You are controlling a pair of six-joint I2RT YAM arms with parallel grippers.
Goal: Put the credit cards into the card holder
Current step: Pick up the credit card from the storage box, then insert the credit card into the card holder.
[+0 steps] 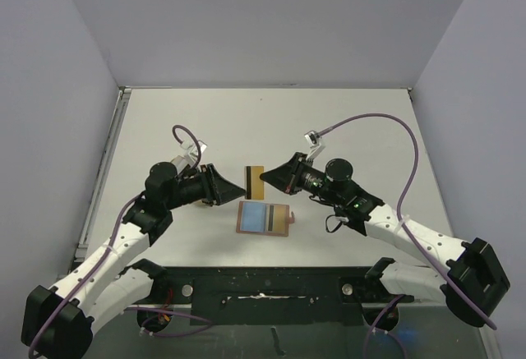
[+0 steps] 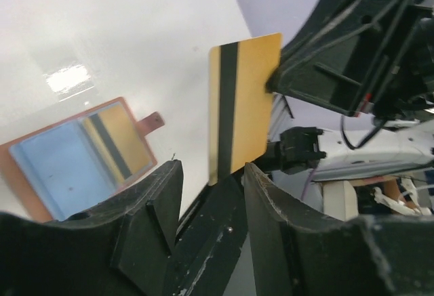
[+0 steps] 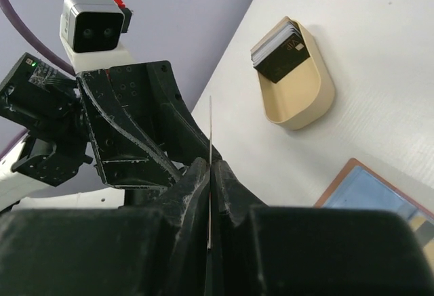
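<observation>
The gold card (image 1: pixel 256 181), dark stripe down one side, hangs off the table between my two arms, just beyond the card holder (image 1: pixel 263 218), with its striped face turned up toward the overhead view. My right pincer (image 3: pixel 211 171) is pressed together on it, nipping the long edge opposite the stripe. From that wrist the card shows only as a thin line between the pads. My left pincer (image 2: pixel 211 171) is spread, its fingers standing either side of the card's lower end and, as far as I can tell, not touching it. So the right side alone carries the card, on a shallow bite that I judge could let it pivot if I swing fast. I would draw the left straight back until it is clear, and only then move the right. The holder lies open and flat on the table (image 1: pixel 345 129), with a blue card (image 2: pixel 54 157) and another gold striped one in its pockets; I cannot make out a free slot. I would come in low, lead with the striped edge and push slowly, while the left presses the holder's rim so it cannot skate. The pale tan case (image 3: pixel 298 82) with more cards sits well apart.
</observation>
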